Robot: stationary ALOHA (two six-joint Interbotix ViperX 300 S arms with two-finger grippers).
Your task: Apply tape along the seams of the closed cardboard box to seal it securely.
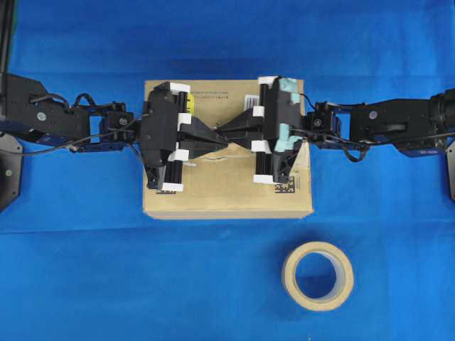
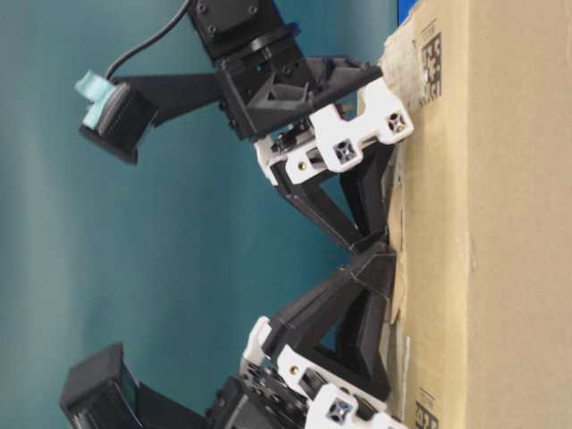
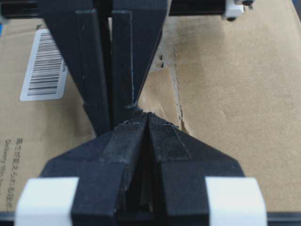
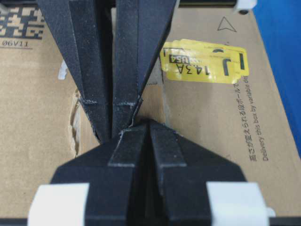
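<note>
The cardboard box (image 1: 227, 195) lies in the middle of the blue table. My left gripper (image 1: 218, 137) and right gripper (image 1: 227, 131) are both shut and meet tip to tip on the middle of its top. From table level the right gripper (image 2: 374, 238) and the left gripper (image 2: 374, 261) touch the top face. A small smooth tan piece of tape (image 3: 159, 90) lies flat on the box just beyond my left gripper (image 3: 148, 116), beside a torn old-tape edge (image 3: 178, 101). The seams are mostly hidden under the fingers. Nothing shows between the jaws of my right gripper (image 4: 149, 123).
A beige tape roll (image 1: 318, 275) lies on the table in front of the box, to the right. The box top carries a yellow sticker (image 4: 204, 61), a white barcode label (image 3: 44, 66) and a black square code (image 1: 286, 186). Blue cloth (image 1: 85, 270) surrounds the box.
</note>
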